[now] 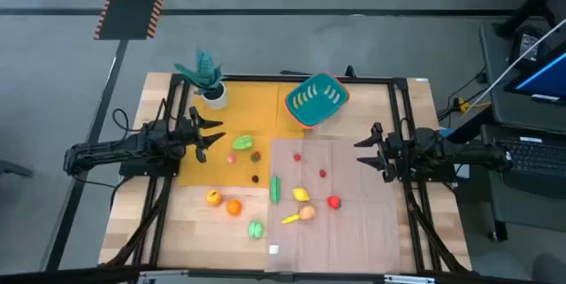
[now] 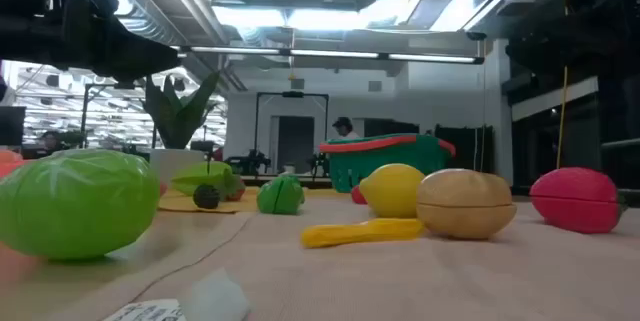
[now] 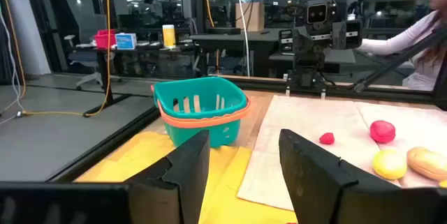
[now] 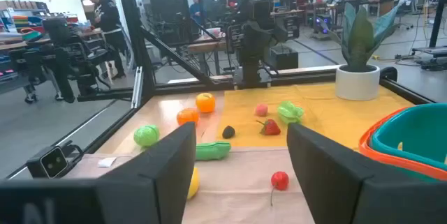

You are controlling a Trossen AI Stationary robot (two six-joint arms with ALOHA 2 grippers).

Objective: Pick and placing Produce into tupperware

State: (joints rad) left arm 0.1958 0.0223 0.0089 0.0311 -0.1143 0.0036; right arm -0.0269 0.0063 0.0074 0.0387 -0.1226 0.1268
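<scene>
- Produce scattered mid-bench, none in the tupperware (image 1: 317,100) yet; tupperware at far edge, tilted.
- Left claw (image 1: 215,139) released, empty, above yellow mat (image 1: 256,107); right claw (image 1: 363,152) released, empty, over the paper sheet (image 1: 354,222).
- Judgement: take nearest piece first, green one (image 1: 242,143) by left claw; descend straight, pinch its narrow side.
- Cucumber (image 1: 275,188): long axis runs near-to-far; close across it.

Robotics lab or workshop: exposed ceiling ducts (image 2: 150,6), strip lights, glass partitions (image 3: 160,8), equipment benches (image 4: 63,56), black frame (image 1: 292,79) around wooden tabletop (image 1: 186,218), person (image 4: 105,15) at workstation.
</scene>
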